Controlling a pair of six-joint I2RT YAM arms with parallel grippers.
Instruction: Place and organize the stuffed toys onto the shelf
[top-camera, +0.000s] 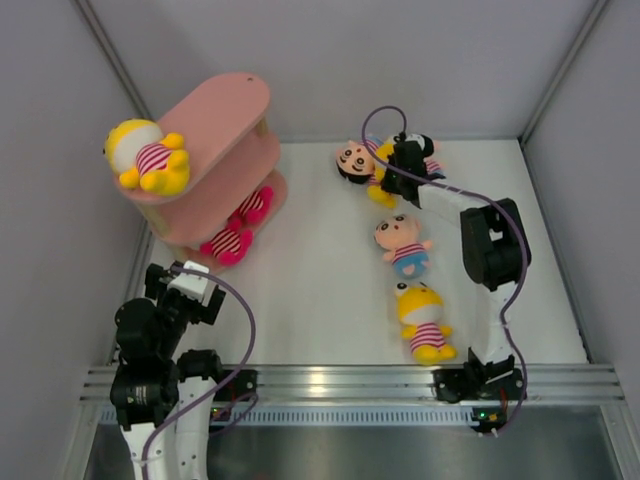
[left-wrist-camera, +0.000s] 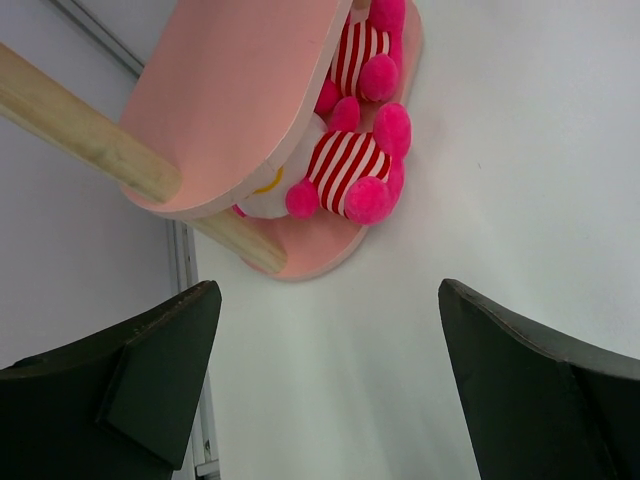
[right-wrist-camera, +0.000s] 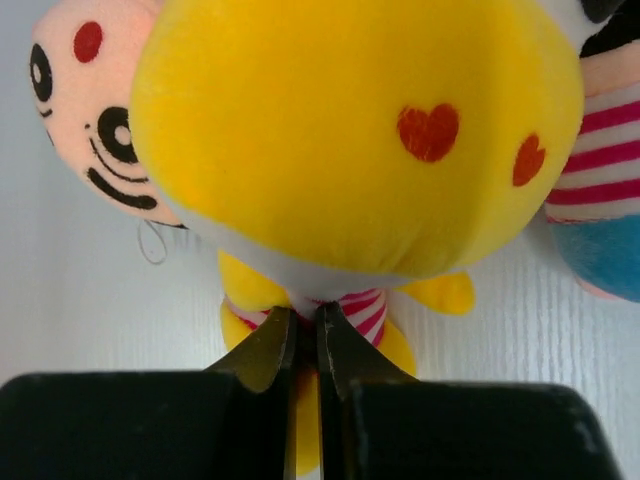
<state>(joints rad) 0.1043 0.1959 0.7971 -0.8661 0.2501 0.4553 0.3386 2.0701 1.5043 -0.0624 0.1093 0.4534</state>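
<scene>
While the left tool (left-wrist-camera: 328, 310) gapes wide near the shelf (left-wrist-camera: 240, 90), the right tool (right-wrist-camera: 305, 325) pinches a yellow toy (right-wrist-camera: 350, 140).

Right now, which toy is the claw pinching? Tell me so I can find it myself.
Look at the far edge of the white table, away from the pink shelf. There the right claw pinches the yellow toy by its striped shirt. Unlike its pink-faced neighbour, its head is yellow with red hearts.
</scene>
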